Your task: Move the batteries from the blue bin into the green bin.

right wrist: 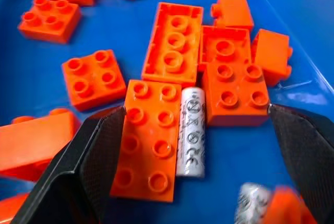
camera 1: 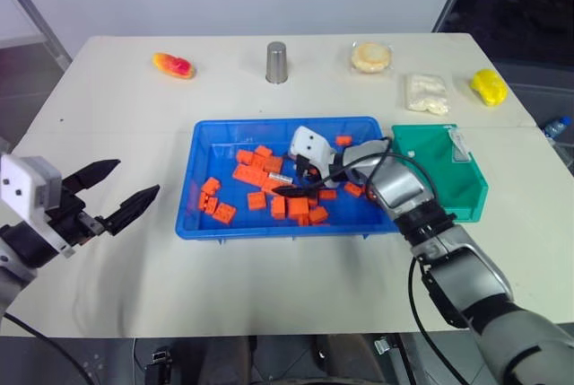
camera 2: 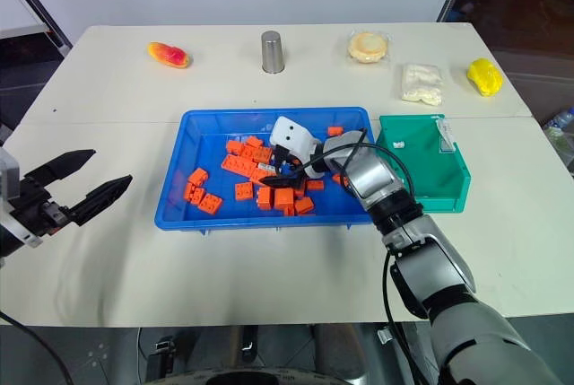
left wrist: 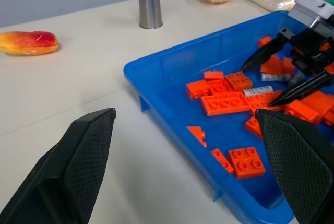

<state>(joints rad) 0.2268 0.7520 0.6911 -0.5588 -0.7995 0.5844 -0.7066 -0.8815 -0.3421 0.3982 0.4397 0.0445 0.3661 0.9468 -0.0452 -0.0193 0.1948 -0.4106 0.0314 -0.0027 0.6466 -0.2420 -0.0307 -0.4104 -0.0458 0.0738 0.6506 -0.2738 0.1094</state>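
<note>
The right gripper [camera 1: 289, 180] is hanging inside the blue bin [camera 1: 204, 223], its two black fingers spread wide and closing on nothing. One battery [right wrist: 191, 131] is lying in the gap between those fingers, wedged between two orange blocks [right wrist: 150, 139] and touching both; its printed markings are showing but are too small to read. A second battery [right wrist: 252, 203] is sitting nearer the wrist camera, cut off by the picture's edge and partly covered by a block, so its full length is not showing. In the head views the white gripper housing is covering part of the block pile, and only one silver cylinder [camera 1: 280, 176] is peeking out just left of it. At least two batteries are lying in the bin, but how many in all cannot be told.

The green bin [camera 1: 466, 189] is standing just right of the blue bin, its near wall hiding part of its floor; a pale object is lying against its far right wall, too small to identify.

The left gripper [camera 1: 115, 195] is hovering over the table [camera 1: 108, 116] to the left of the blue bin, fingers apart and empty.

Along the far edge of the table are standing a metal cup [camera 1: 276, 62], a red-yellow item [camera 1: 173, 65], a wrapped round item [camera 1: 371, 56], a white packet [camera 1: 427, 92] and a yellow item [camera 1: 488, 86].
</note>
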